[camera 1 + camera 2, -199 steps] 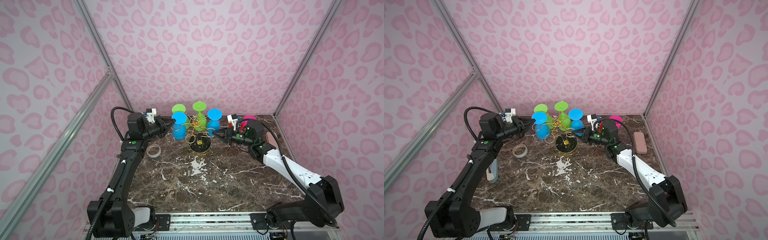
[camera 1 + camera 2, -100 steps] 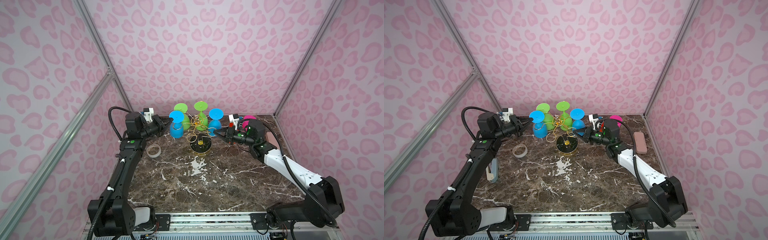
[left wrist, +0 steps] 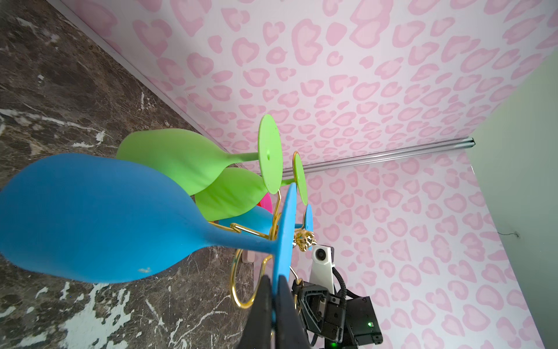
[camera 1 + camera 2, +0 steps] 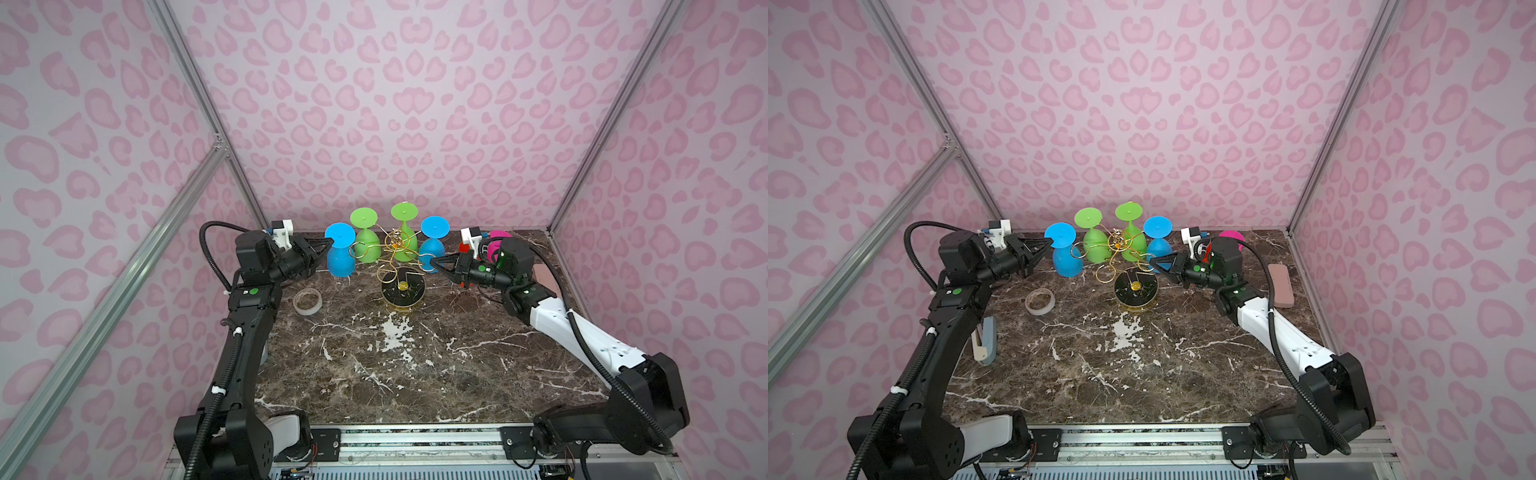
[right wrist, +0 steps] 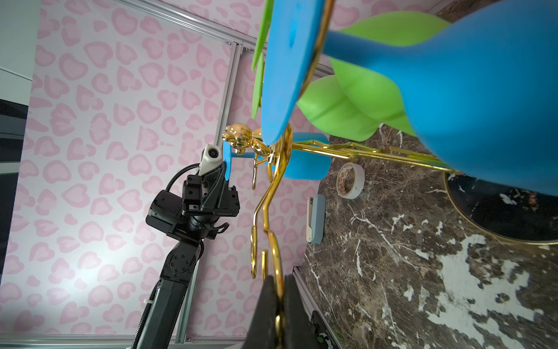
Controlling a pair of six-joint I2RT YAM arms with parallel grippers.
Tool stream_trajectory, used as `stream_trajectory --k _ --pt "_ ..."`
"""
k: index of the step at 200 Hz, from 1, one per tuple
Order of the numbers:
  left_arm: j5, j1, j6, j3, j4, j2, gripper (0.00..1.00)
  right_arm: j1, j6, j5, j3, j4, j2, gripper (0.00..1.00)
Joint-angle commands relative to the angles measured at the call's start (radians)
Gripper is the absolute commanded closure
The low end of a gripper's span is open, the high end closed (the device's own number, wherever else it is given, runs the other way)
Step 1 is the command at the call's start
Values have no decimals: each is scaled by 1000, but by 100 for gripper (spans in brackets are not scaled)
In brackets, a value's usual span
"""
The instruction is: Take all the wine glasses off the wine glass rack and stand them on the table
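Pink heart-patterned walls are enclosing a dark marble bench (image 4: pixel 395 374), and the wine glass rack (image 4: pixel 412 294) is standing at the bench's 12 o'clock. You are working on the blue wine glass (image 4: pixel 340 259), which is hanging bowl-down at the rack's 9 o'clock, beside two green glasses (image 4: pixel 365 247) at 11 and 12.

Your left fingers (image 3: pixel 262 302) are pinching the rim of that glass's foot disc, nearly together, with the disc edge-on in the left wrist view. Your right fingers (image 5: pixel 267 305) are clamping, almost fully together, on a gold wire loop at the rack's 3 o'clock, apparently steadying the stand. Whether the stem is clear of its loop is not showing.

For a clean removal, you are best drawing the foot straight outward toward 9 o'clock, level with the wire, while bracing the rack so that its base is not tipping. Such a thin pinch on a smooth disc is likely to slip if you are twisting it.
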State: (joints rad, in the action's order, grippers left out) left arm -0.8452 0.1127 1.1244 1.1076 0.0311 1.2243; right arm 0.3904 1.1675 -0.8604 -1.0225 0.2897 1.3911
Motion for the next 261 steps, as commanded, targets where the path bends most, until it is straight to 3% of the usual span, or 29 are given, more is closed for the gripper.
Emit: stream_trajectory --k 1,109,136,163,191,239,261 --pt "-26 14 -17 -12 -22 -24 96 -4 -44 2 1 92 -10 91" --pt "-41 53 4 -25 -11 -130 96 -35 -71 9 -5 52 -42 59" --pt "-46 64 28 -20 -19 -161 96 -53 -99 6 -9 11 -68 55" --pt "-56 71 61 -5 -31 -194 96 -67 -240 32 -55 -177 -126 51" --pt "-80 73 122 12 -66 -226 96 -67 -496 141 -143 -433 -216 44" --pt "-109 73 151 103 -34 -287 96 -46 -717 249 -207 -508 -311 38" --pt "-136 73 201 126 -67 -304 96 -22 -724 219 -211 -451 -313 38"
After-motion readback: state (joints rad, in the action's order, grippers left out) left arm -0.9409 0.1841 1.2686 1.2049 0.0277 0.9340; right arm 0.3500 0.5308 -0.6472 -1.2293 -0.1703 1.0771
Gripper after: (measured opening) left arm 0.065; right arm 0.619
